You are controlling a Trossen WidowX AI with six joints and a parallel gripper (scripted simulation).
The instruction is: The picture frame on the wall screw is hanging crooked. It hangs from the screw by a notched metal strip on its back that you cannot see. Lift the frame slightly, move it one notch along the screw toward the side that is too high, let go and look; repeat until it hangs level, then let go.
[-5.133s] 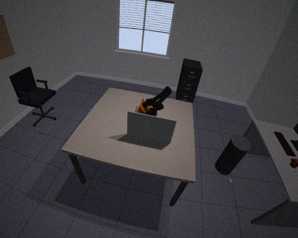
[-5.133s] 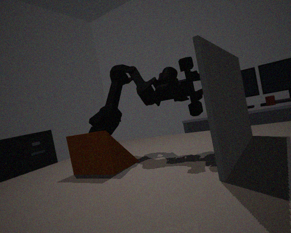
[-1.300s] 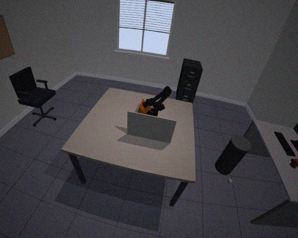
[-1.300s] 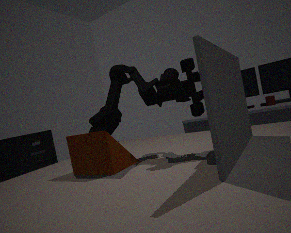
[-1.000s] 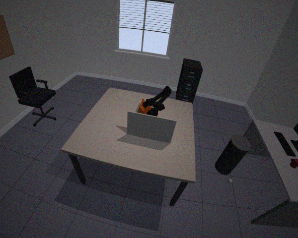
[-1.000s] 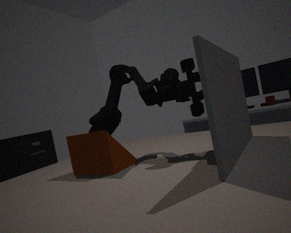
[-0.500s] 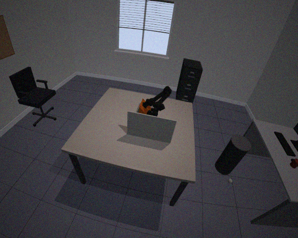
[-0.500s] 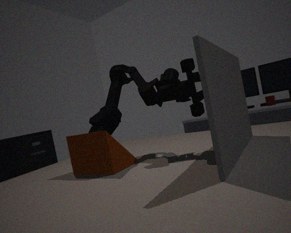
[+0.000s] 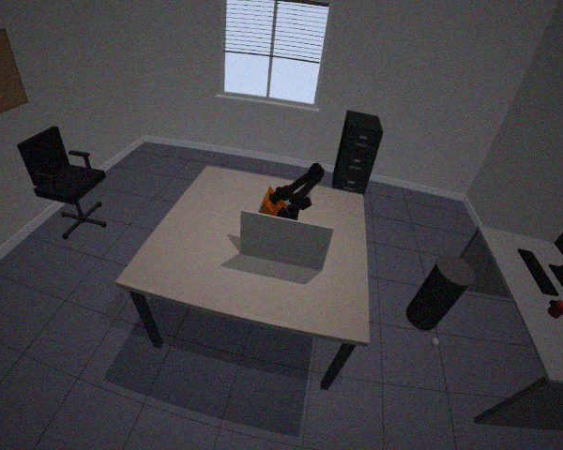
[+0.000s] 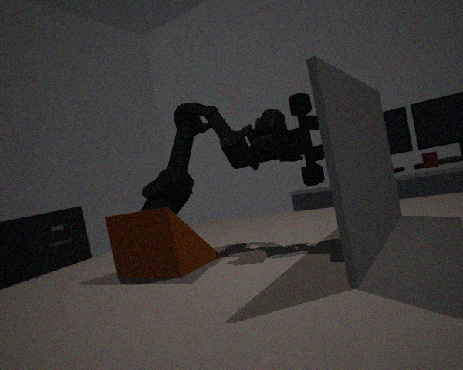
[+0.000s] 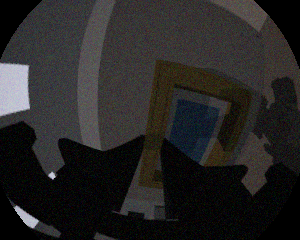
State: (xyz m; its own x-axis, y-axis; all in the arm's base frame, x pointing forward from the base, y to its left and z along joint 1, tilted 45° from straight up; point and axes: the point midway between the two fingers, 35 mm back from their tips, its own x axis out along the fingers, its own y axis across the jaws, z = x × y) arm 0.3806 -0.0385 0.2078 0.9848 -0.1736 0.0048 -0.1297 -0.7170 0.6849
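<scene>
The picture frame (image 11: 162, 90), yellow-brown around a blue picture, shows only in the wrist view, on the grey panel's face. There its left-hand bar slants against the panel's pale edge strip; the bar's lower end lies nearer that strip. My gripper (image 11: 153, 140) (image 10: 318, 137) is shut on this bar, close to the panel. The black fingers hide the frame's lower part in the wrist view. The upright panel (image 9: 284, 242) (image 10: 361, 159) hides the frame in the top and exterior views. The screw and the notched strip are hidden.
The panel stands on the table (image 9: 190, 262) (image 10: 163, 326). The orange base block (image 9: 268, 203) (image 10: 143, 244) is under the arm. The arm's dark shadow (image 11: 285, 117) shows at the right in the wrist view. A cabinet, a chair, a bin and a desk stand around the table.
</scene>
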